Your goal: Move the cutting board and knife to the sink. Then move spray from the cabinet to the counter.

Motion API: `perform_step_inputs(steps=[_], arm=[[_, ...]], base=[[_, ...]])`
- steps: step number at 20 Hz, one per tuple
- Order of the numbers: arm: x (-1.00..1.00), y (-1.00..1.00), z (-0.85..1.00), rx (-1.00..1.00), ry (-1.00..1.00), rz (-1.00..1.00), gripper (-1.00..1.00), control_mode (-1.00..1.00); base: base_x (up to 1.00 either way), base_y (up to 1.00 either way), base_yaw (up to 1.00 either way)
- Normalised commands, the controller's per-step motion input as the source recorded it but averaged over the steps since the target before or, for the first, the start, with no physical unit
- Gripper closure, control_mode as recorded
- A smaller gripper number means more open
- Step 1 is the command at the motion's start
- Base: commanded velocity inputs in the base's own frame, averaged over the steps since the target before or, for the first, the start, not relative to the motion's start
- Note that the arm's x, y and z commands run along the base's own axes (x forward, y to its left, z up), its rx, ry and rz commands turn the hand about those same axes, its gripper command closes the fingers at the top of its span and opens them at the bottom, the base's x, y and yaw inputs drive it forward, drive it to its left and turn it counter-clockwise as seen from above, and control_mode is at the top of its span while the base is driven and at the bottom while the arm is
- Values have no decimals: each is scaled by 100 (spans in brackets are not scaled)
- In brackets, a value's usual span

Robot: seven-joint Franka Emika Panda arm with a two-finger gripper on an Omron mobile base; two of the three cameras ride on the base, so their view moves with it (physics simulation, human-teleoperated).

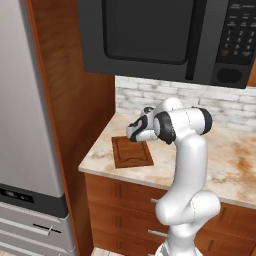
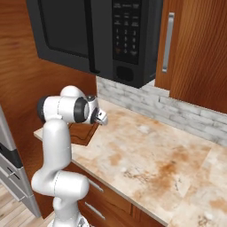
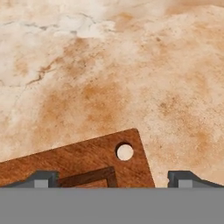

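The cutting board [image 1: 132, 152] is a dark brown wooden slab with a groove, lying flat at the left end of the counter [image 1: 225, 155]. My gripper [image 1: 133, 134] hovers just above its far edge, open and holding nothing. In the hand view the board's corner [image 3: 87, 159] with a round hole lies between and just beyond my wide-apart fingertips [image 3: 42, 178]. In the right base view the gripper [image 2: 102, 118] hangs over the board [image 2: 82, 132]. The cabinet [image 2: 195, 48] at upper right has its door closed. The knife, the sink and the spray are out of view.
A black microwave [image 1: 165, 35] hangs low over the counter, close above the arm. A wooden side panel [image 1: 75, 100] and the steel fridge [image 1: 25, 125] close off the left. A white brick backsplash [image 2: 177, 111] runs behind. The worktop stretches away to the right.
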Motion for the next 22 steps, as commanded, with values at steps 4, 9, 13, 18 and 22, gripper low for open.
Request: perform_step_inputs(steps=[4, 9, 13, 18, 22], arm=[[-28, 49, -26, 3, 0, 0, -100, -100], [-15, 36, -17, 3, -1, -1, -100, -100], [-12, 10, 0, 0, -6, -7, -100, -100], [-54, 21, -19, 0, 2, 0, -100, -100], [-70, 69, -61, 0, 8, 1, -100, -100]], base=[[0, 0, 0], [0, 0, 0], [0, 0, 0], [0, 0, 0], [0, 0, 0]])
